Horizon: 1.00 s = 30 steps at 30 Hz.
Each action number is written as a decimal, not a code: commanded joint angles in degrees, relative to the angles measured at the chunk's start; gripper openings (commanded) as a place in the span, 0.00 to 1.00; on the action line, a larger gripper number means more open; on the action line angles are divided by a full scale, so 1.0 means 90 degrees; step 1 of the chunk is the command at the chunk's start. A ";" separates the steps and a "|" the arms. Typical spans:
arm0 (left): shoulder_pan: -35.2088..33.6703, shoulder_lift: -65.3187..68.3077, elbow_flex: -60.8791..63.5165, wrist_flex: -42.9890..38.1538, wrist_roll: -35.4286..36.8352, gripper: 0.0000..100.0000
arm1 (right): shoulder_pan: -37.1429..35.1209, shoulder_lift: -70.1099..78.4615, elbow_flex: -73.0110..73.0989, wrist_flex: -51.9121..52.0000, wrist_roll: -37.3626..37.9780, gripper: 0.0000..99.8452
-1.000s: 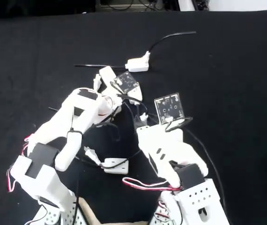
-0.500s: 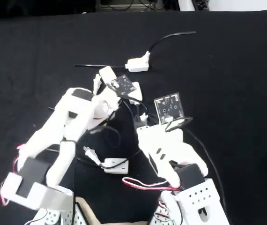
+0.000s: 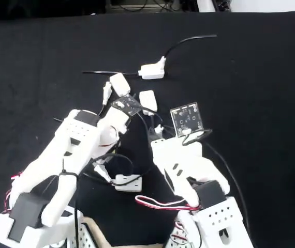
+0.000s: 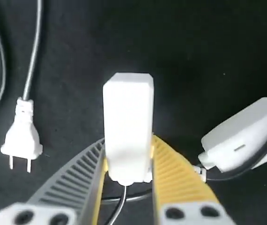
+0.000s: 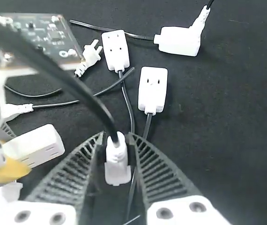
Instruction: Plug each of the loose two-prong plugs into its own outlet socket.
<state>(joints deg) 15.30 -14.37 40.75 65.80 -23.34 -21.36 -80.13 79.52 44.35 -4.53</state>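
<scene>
Left claw (image 4: pixel 128 144) is clamping a white socket block (image 4: pixel 127 105) between its fingers. A loose plug (image 4: pixel 22 143) is lying near it on the black table (image 4: pixel 208 47). Right claw (image 5: pixel 116 137) is gripping a white plug (image 5: pixel 116 164) by the body, with its cable running out ahead. In the overhead view both claws are sitting near frame centre. A free socket (image 3: pixel 119 82) and a second socket (image 3: pixel 147 98) are lying just above them.
</scene>
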 commanded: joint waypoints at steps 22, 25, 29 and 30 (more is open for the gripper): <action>-0.1490 -0.0234 0.0347 -0.1387 0.0176 0.23 | 0.0059 -0.0054 -0.0005 0.0000 0.0039 0.01; -0.1558 -0.0234 0.0474 -0.1543 0.0186 0.22 | 0.0059 -0.0054 -0.0005 0.0000 0.0039 0.01; -0.1578 -0.0381 0.0171 -0.1221 0.0205 0.22 | 0.0059 -0.0054 -0.0005 0.0000 0.0039 0.01; -0.1538 -0.0449 0.0015 -0.0938 0.0205 0.22 | 0.0059 -0.0054 -0.0005 0.0000 0.0039 0.01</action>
<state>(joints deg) 1.76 -16.31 44.62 54.20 -21.32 -21.36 -80.13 79.87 44.35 -4.53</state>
